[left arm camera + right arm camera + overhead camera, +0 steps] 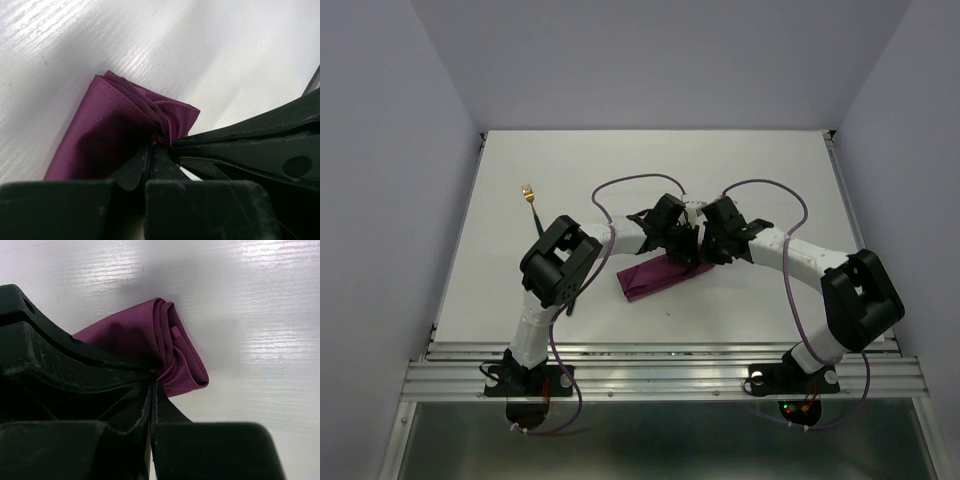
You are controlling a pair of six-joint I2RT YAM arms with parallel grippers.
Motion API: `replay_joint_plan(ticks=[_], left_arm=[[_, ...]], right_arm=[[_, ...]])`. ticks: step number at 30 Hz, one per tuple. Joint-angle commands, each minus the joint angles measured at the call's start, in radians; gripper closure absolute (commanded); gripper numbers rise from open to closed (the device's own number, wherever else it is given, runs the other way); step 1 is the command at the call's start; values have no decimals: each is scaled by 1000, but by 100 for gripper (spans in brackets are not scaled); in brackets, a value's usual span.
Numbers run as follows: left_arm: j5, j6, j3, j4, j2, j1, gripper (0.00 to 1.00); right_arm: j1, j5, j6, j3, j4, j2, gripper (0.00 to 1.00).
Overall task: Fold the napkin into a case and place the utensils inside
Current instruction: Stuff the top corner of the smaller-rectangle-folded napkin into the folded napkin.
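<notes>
The white table (770,180) is the biggest thing here. On it, near the middle, is the napkin (650,278), already down to a narrow layered purple strip lying at a slant. I'm reaching in from both sides and meeting at its far right end. My left gripper (155,145) is pinched tight on a bunched corner of the cloth. My right gripper (154,379) is clamped on that same end from the other side, jaws fully together with fabric puckering out around them. I'm pretty sure the point of the double pinch is to pin the layers so the fold doesn't spring open while I square it up. The fork (531,203) lies well apart at the far left, out of the way of the folding. I can just spot the knife, partly hidden under my left arm (560,265).
</notes>
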Motion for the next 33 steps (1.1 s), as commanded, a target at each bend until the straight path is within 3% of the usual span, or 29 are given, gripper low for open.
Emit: replay_joint_plan(ticks=[1, 8, 13, 19, 27, 33], left_arm=[[19, 11, 7, -2, -63, -17, 100], [54, 25, -10, 12, -110, -19, 99], [62, 11, -19, 12, -119, -19, 87], [60, 13, -33, 10, -148, -19, 64], [49, 16, -53, -10, -200, -19, 62], [40, 30, -57, -34, -225, -17, 51]], right_arm=[[10, -14, 11, -14, 69, -39, 99], [10, 3, 6, -27, 62, -54, 99], [10, 3, 9, -37, 65, -54, 99], [10, 5, 9, -40, 69, -58, 99], [10, 6, 9, -44, 67, -64, 99], [10, 6, 11, -46, 69, -65, 99]])
